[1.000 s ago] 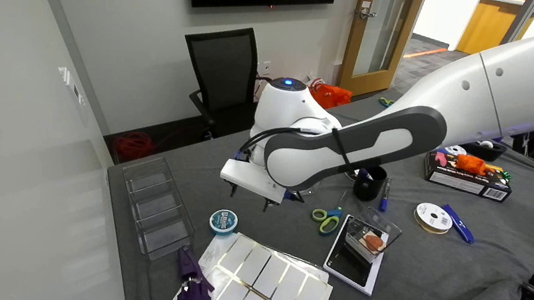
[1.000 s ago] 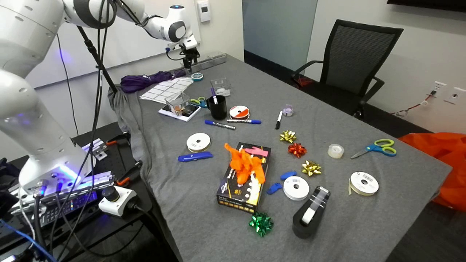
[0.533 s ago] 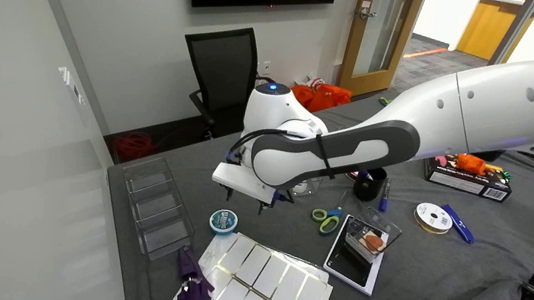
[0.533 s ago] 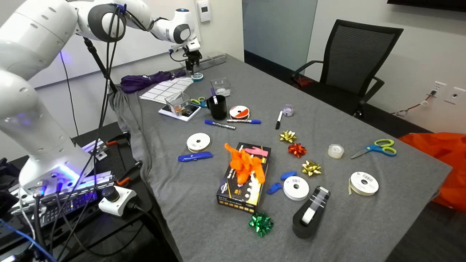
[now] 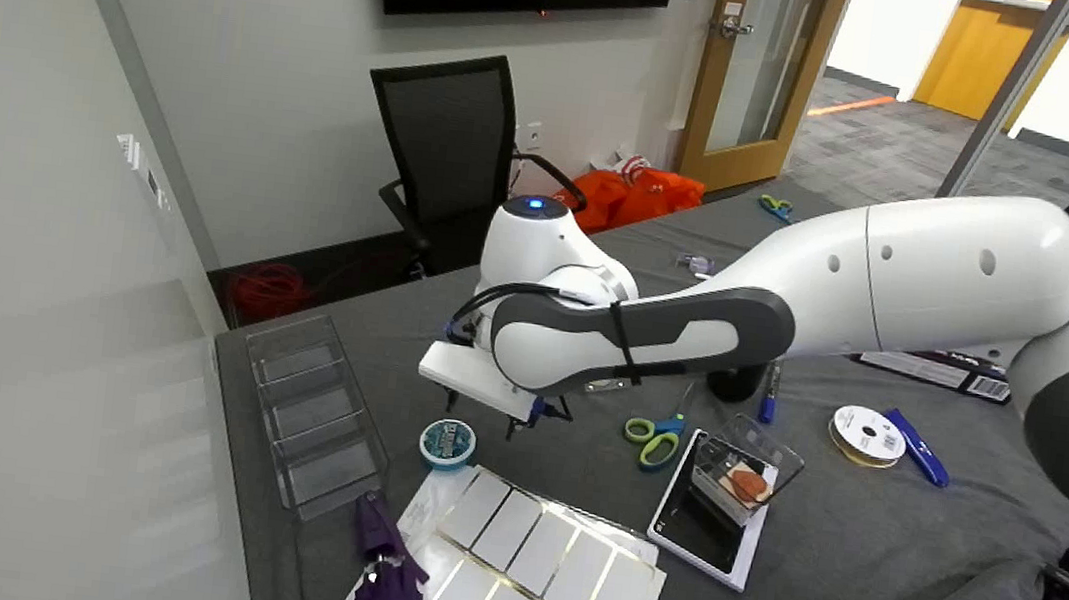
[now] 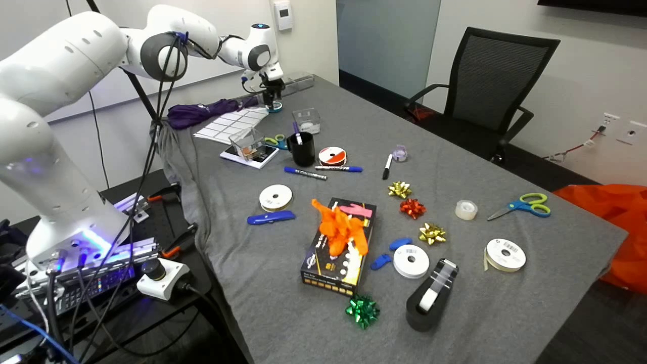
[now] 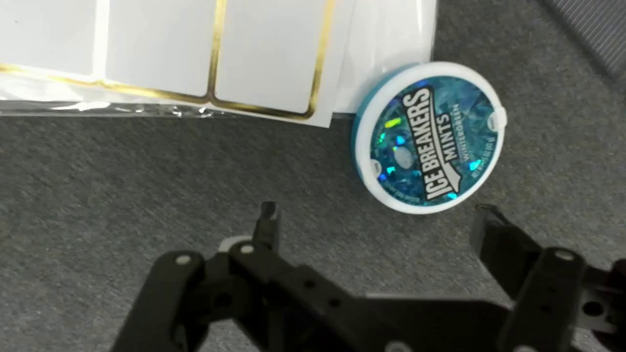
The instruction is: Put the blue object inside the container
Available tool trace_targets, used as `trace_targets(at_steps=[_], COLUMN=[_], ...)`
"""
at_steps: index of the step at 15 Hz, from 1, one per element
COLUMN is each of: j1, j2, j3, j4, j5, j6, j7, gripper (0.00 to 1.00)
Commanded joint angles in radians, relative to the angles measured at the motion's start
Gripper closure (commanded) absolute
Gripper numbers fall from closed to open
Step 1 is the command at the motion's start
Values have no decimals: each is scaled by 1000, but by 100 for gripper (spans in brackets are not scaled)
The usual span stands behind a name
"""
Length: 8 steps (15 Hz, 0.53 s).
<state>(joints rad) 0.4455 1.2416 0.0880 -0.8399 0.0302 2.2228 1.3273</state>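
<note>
The blue object is a flat round teal mint tin with a white rim. It lies on the grey cloth by the corner of the label sheets in both exterior views (image 5: 448, 443) (image 6: 276, 107) and the wrist view (image 7: 433, 142). My gripper (image 5: 482, 416) is open and empty, low above the table beside the tin. In the wrist view the tin is ahead of the open gripper (image 7: 377, 209), nearer the right finger (image 7: 503, 239), not between the fingers. The container, a black mug (image 6: 302, 151) with a purple pen in it, stands upright; the arm mostly hides it in an exterior view (image 5: 734, 385).
A clear divided tray (image 5: 321, 407) lies left of the tin. White label sheets (image 5: 524, 571) and a purple umbrella (image 5: 390, 576) lie in front. Green-handled scissors (image 5: 659, 445) and a clear box (image 5: 747, 470) on a tablet stand between tin and mug. Blue markers (image 6: 306, 174) lie near the mug.
The arm has come down, and my gripper has moved lower and closer to the tin, slightly left in an exterior view. The tin, the mug and the other things have not moved.
</note>
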Motion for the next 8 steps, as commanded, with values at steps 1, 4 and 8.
trace_targets(at_steps=[1, 4, 8], j1=[-13, -19, -28], j2=[66, 91, 124], j3=[30, 53, 105], j4=[69, 78, 82], j5=[14, 25, 45], j6=[34, 86, 202], j7=[-52, -77, -121], gripper=[0, 0, 0])
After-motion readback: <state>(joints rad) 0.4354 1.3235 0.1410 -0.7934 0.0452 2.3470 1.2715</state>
